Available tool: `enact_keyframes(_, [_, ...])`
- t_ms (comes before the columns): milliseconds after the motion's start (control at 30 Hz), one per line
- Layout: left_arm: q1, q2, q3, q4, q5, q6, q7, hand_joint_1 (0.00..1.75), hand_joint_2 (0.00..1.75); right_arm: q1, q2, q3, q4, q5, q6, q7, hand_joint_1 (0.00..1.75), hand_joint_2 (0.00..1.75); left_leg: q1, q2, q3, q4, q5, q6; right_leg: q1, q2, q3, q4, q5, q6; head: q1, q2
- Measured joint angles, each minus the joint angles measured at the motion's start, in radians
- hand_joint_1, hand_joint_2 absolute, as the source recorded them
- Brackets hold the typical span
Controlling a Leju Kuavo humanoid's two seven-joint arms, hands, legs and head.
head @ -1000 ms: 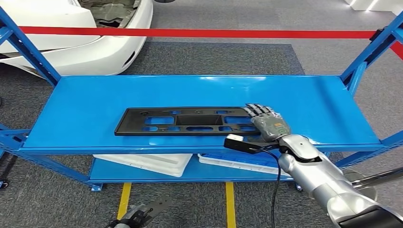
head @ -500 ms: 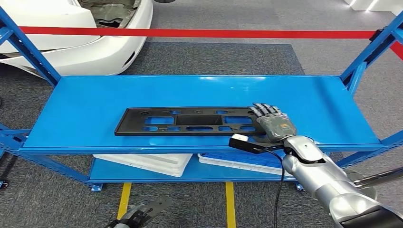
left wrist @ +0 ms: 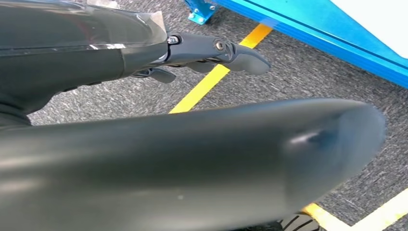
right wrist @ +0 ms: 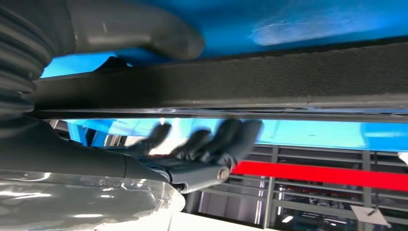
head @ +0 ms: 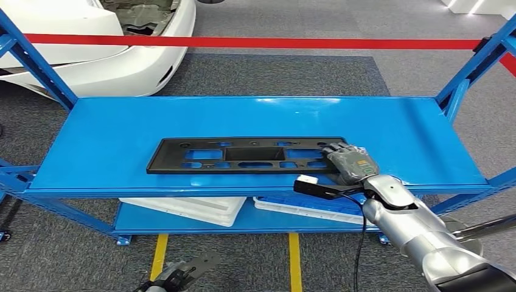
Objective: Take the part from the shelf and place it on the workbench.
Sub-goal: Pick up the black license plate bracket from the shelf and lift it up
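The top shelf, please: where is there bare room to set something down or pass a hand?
The blue shelf is bare behind the black part, toward the red tape, and at both ends beside the uprights. The front strip is narrow, and crowded where the right hand meets the part's right end.

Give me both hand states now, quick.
Left hand: open, hanging low, holding nothing.
Right hand: on the black part, grip cannot be told.

The right robot hand (head: 350, 163) shifts toward 3 o'clock along the black part (head: 243, 156), its fingers now curling down over the part's end.
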Motion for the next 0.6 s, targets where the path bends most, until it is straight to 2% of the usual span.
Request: enact_keyframes(600, [0.000, 0.000, -0.007, 0.000, 0.001, 0.003, 0.002, 0.00, 0.00, -0.012, -0.004, -0.006, -0.001, -0.008, -0.014, -0.028, 1.75, 1.75, 0.000, 0.000, 0.002, 0.000, 0.000, 0.000, 0.000, 0.000, 0.002, 0.000, 0.000, 0.000, 0.000, 0.000])
